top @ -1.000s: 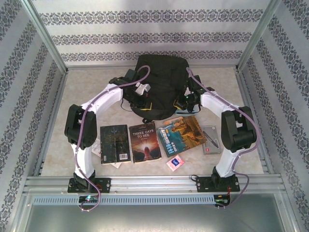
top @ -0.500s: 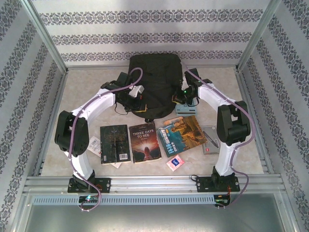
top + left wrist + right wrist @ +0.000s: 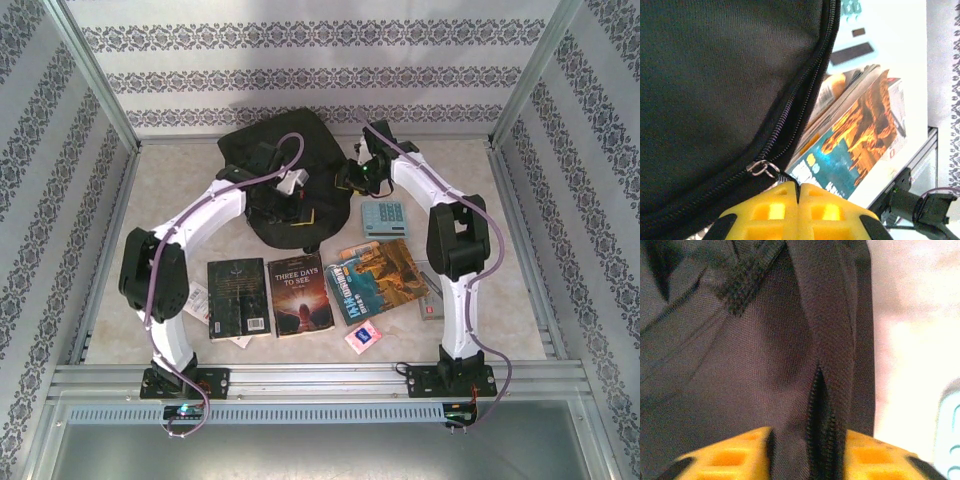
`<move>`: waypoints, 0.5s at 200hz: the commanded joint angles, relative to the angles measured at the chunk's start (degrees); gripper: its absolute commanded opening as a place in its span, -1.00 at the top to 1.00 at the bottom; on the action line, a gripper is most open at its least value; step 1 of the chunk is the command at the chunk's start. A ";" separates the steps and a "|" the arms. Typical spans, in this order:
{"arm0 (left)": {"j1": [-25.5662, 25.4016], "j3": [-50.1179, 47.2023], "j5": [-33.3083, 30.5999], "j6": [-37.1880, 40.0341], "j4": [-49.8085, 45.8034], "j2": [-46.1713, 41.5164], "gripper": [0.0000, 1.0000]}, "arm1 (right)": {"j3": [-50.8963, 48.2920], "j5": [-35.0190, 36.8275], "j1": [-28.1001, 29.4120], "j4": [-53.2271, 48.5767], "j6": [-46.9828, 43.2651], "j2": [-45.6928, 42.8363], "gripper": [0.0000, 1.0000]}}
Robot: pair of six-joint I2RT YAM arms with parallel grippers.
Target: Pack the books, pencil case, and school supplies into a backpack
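Nearest the arm bases, a pink-and-white square packet [image 3: 364, 336] lies on the pale marbled table [image 3: 500, 250]. Just past it three paperbacks sit in a row: a black-covered book [image 3: 238, 297] at 9 o'clock, a dark brown book titled "Three Days to See" [image 3: 300, 293] in the middle, and a blue-and-orange illustrated book [image 3: 380, 278] at 3 o'clock. Beyond that one lies a light blue rectangular box with a white button grid [image 3: 384, 217]. Farthest, at 12 o'clock, lies the large black fabric backpack [image 3: 270, 150]. The left gripper [image 3: 798, 191], at its near edge, is pressed fully closed, pinching the zip pull [image 3: 765, 169]. The right gripper [image 3: 810, 452], at the bag's 3 o'clock side, stands partly open with a zippered fold of fabric between its fingers.
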 commanded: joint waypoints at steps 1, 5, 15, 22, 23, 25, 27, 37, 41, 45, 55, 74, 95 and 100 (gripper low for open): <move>-0.57 5.39 3.41 -2.40 2.38 4.08 1.00 | 3.88 4.87 -1.10 -1.97 2.09 -2.23 -0.02; -0.54 6.10 4.08 -2.71 2.70 4.83 1.00 | 3.54 5.62 -1.11 -2.03 2.18 -3.20 -0.07; -0.59 7.90 5.34 -3.90 3.69 6.46 1.00 | 2.18 8.42 -0.89 -2.55 2.96 -5.96 -0.20; -0.53 8.72 6.32 -4.93 4.63 7.37 1.00 | 1.04 10.50 -0.85 -3.50 4.11 -7.77 -0.24; -0.52 8.81 6.48 -5.05 4.75 7.51 1.00 | 0.82 10.69 -0.85 -3.60 4.29 -8.09 -0.24; -0.58 8.99 6.85 -5.38 5.18 7.72 1.00 | 0.35 10.94 -0.85 -3.68 4.65 -8.39 -0.25; -0.59 9.15 7.10 -5.66 5.52 7.95 1.00 | -0.10 11.09 -0.80 -3.83 5.11 -8.99 -0.25; -0.64 9.68 8.62 -7.11 7.34 8.88 1.00 | -2.97 11.46 -1.00 -4.12 8.00 -11.57 -0.25; -0.68 9.77 9.17 -7.66 7.92 9.23 1.00 | -4.32 11.46 -1.02 -4.26 9.25 -12.49 -0.24; -0.68 9.78 9.86 -8.27 8.62 9.54 1.00 | -5.67 11.38 -1.08 -4.15 10.37 -13.40 -0.22; -0.68 9.54 11.45 -9.71 10.23 10.22 1.00 | -9.03 10.99 -1.10 -3.81 12.61 -15.65 -0.17; -0.75 8.95 12.83 -11.34 11.76 10.94 1.00 | -14.41 10.71 -0.60 -3.44 17.38 -18.47 -0.09; -0.75 8.01 13.61 -12.27 12.47 10.82 1.00 | -15.92 10.72 1.19 -5.24 21.87 -18.16 -0.07; -0.77 7.75 13.83 -12.41 12.59 10.77 1.00 | -15.79 10.06 1.54 -5.30 22.67 -17.72 -0.07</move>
